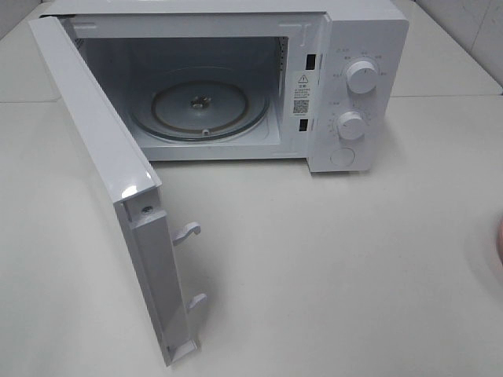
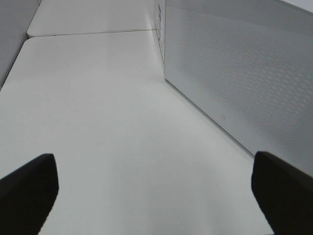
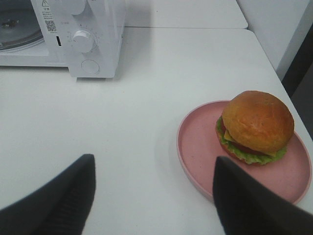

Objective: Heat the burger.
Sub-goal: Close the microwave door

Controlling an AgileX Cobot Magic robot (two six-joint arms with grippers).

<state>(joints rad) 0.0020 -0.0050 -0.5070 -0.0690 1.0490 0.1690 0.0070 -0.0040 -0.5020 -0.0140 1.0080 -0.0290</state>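
The burger [image 3: 257, 122], a domed orange-brown bun with lettuce and cheese showing, sits on a salmon-pink plate [image 3: 198, 142] in the right wrist view. My right gripper [image 3: 154, 196] hovers at the plate's near rim, open, with one finger [image 3: 254, 200] over the rim and the other [image 3: 54, 200] over bare table. In the high view only a pink sliver of the plate [image 1: 499, 236] shows at the right edge, and neither arm appears. The microwave [image 1: 357, 31] stands at the back with its door [image 1: 102, 157] swung wide. Its glass turntable [image 1: 200, 106] is bare. My left gripper [image 2: 154, 196] is open over the table.
The open door juts toward the front left, its two latch hooks [image 1: 189, 232] sticking out. In the left wrist view the door's perforated panel [image 2: 244, 73] runs close alongside. Two dials [image 1: 361, 77] face front. The table's edge [image 3: 274, 63] lies just beyond the plate.
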